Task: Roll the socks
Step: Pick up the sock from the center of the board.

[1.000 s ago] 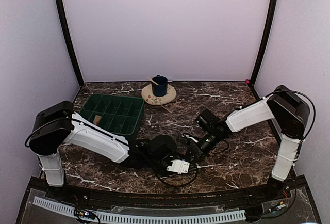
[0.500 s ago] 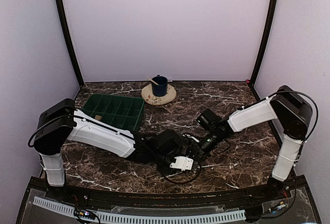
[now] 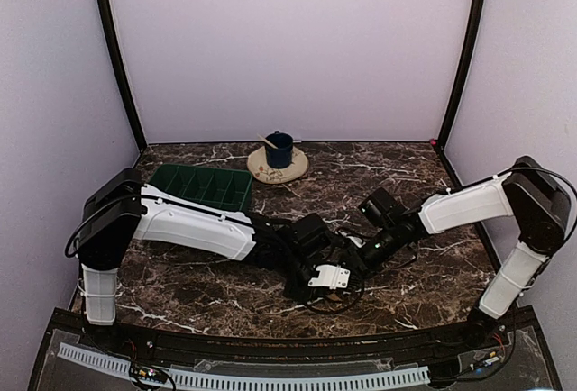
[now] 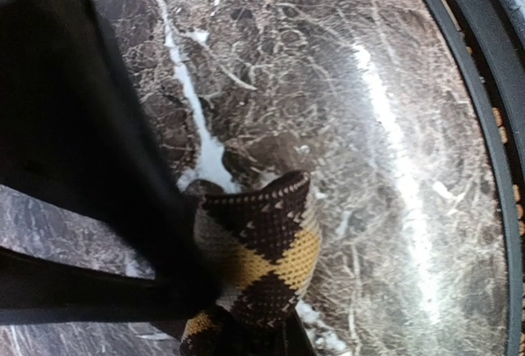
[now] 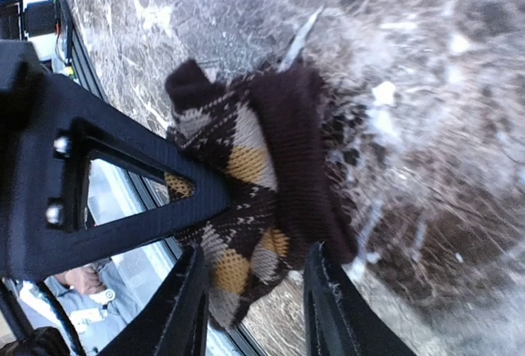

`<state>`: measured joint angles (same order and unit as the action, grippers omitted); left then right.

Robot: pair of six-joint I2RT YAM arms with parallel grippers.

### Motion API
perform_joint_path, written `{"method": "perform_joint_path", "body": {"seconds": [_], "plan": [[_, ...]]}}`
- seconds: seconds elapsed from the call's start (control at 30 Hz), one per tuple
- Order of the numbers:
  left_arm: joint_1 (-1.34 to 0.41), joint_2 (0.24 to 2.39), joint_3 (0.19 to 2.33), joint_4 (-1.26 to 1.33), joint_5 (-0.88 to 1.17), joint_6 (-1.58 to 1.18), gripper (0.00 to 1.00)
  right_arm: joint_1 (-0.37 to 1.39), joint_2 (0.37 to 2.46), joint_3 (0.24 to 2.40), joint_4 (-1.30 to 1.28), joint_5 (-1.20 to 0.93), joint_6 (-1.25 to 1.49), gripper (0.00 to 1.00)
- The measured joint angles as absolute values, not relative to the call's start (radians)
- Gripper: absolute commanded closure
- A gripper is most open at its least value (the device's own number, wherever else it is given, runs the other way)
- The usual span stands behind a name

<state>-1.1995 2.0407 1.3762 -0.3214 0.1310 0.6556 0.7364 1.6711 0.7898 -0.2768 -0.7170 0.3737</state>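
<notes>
Dark brown white-veined marble counter (image 3: 406,175), closed in on the left, back and right by pale lilac walls (image 3: 288,49) and finished along the near edge by a black front rail (image 3: 270,350). A green compartmented plastic tray (image 3: 203,188) sits toward the back left. A dark blue mug (image 3: 279,150) stands on a round patterned plate (image 3: 267,173) at the back centre. Bare marble stretches across the back right and the near left, and both arms reach into the near centre, the left one passing across the front part of the tray in the top view. Task item: one brown-and-cream diamond-patterned knit sock (image 5: 246,184) with mustard diamonds, folded over on itself into a thick short bundle. A plain dark brown ribbed band (image 5: 299,159) wraps across it. It lies at the near centre of the counter, close to the front rail. In the top view it is hidden under the two hands, and whether it rests on the marble cannot be told. The left hand (image 4: 201,290) is pinched tight on one end of the sock, and the rest of the bundle stands out past its fingertips. The right hand (image 5: 256,251) has its fingers parted to a middling gap, with the sock's lower end between them. Contact there cannot be told.
</notes>
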Motion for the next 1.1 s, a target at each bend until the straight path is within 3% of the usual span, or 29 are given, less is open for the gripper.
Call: {"method": "perform_joint_path", "body": {"seconds": [0.77, 1.1], "plan": [[-1.130, 2.147, 1.563, -0.558, 0.391, 0.570, 1.00, 0.734, 1.294, 0.605, -0.218, -0.328, 0.481, 0.61], [-1.083, 2.184, 1.602, -0.600, 0.502, 0.545, 1.00, 0.916, 1.139, 0.553, -0.217, -0.079, 0.550, 0.61]]}}
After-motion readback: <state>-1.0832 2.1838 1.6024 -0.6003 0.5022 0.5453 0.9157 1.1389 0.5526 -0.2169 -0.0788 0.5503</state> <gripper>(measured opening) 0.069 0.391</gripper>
